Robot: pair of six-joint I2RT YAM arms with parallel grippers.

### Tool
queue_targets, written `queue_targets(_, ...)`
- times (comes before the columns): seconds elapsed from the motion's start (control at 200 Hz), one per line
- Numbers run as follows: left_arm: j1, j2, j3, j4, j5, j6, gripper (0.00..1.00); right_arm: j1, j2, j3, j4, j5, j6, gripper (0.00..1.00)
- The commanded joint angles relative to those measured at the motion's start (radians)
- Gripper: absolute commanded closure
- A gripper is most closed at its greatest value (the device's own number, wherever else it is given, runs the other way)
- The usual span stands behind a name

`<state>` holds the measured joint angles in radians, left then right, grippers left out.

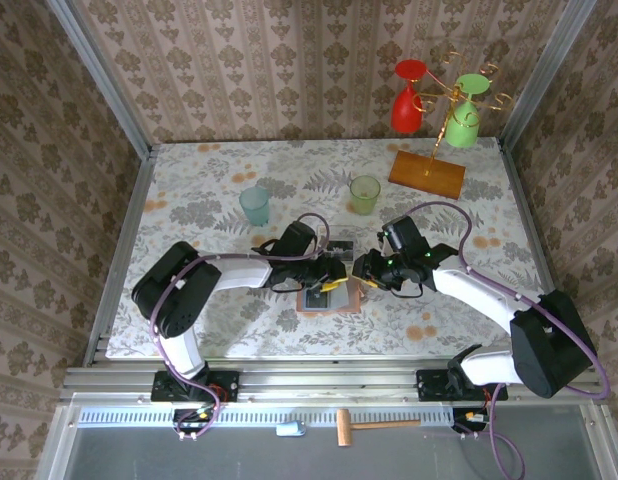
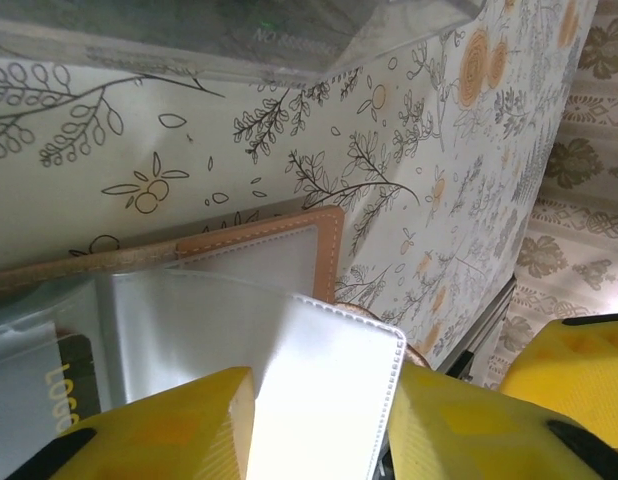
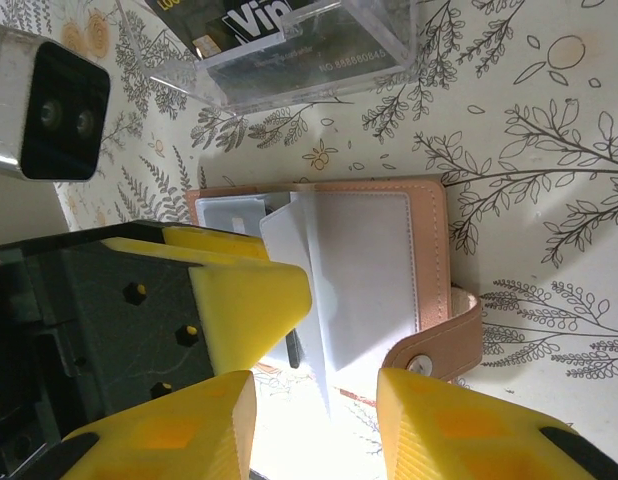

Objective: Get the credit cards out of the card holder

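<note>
Our left arm (image 1: pixel 229 270) and right arm (image 1: pixel 479 292) are white with black joints and purple cables (image 1: pixel 172 350); our fingers (image 3: pixel 169 430) are yellow blocks, hex screws (image 3: pixel 135 291) at nine o'clock.

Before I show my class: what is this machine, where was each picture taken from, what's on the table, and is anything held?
Two robot arms, bolted at the near edge of the table. One picture looks down from above; the others come from wrist cameras. The left hand and right hand meet over the open card holder. Nearby a clear tray holds cards; behind, a teal cup and a green cup. The right hand is open, empty. A pocket leaf lies between the left hand's fingers; gripped or not, I cannot tell.
</note>
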<state>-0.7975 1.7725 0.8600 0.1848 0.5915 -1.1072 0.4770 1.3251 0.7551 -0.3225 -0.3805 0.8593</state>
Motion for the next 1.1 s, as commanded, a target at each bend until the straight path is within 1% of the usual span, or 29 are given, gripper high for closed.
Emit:
queue_targets(0.0, -0.006, 0.015, 0.030, 0.010, 0.021, -0.003, 0.57, -0.007, -0.024, -0.011, -0.032, 0.006, -0.019, 0.63)
queue_targets(0.25, -0.006, 0.021, 0.027, 0.014, 0.024, -0.008, 0.50, -0.011, -0.023, -0.012, -0.032, 0.001, -0.020, 0.63)
queue_targets(0.725, 0.011, 0.006, 0.023, 0.030, 0.025, -0.016, 0.51, -0.012, 0.010, 0.004, -0.020, -0.025, -0.024, 0.62)
queue_targets(1.09, 0.053, -0.096, -0.022, 0.005, 0.009, -0.008, 0.52, -0.012, 0.058, 0.042, -0.005, -0.054, -0.024, 0.63)
